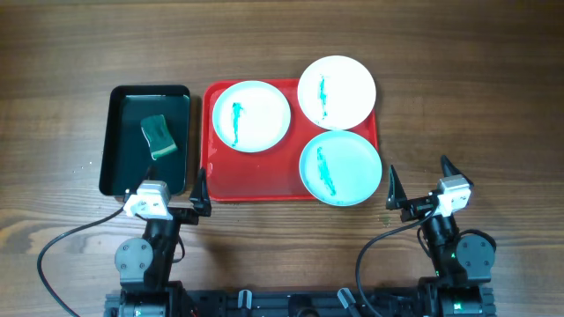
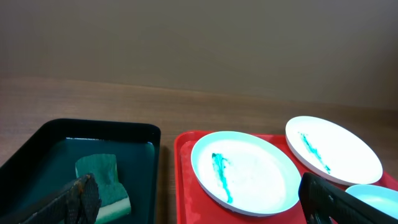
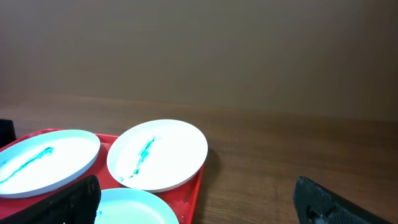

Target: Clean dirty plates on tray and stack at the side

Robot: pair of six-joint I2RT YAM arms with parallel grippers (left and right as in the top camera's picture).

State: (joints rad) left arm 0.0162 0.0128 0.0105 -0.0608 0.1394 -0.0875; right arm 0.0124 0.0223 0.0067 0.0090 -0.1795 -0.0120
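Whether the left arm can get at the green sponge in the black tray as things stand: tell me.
Probably yes. The left gripper stands open at the near edge of the black rectangular tray, and the green sponge lies alone in it, nothing over it.

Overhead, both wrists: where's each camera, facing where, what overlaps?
Overhead: above the table, straight down on red tray, three smeared plates, black tray, sponge; both arms, left hand and right hand open.
Left wrist: low on left hand, facing across the table at both trays; own fingertips at bottom corners.
Right wrist: same on right hand, sees red tray's right end; own fingertips too.
Shared: both wrist views catch the far right plate.
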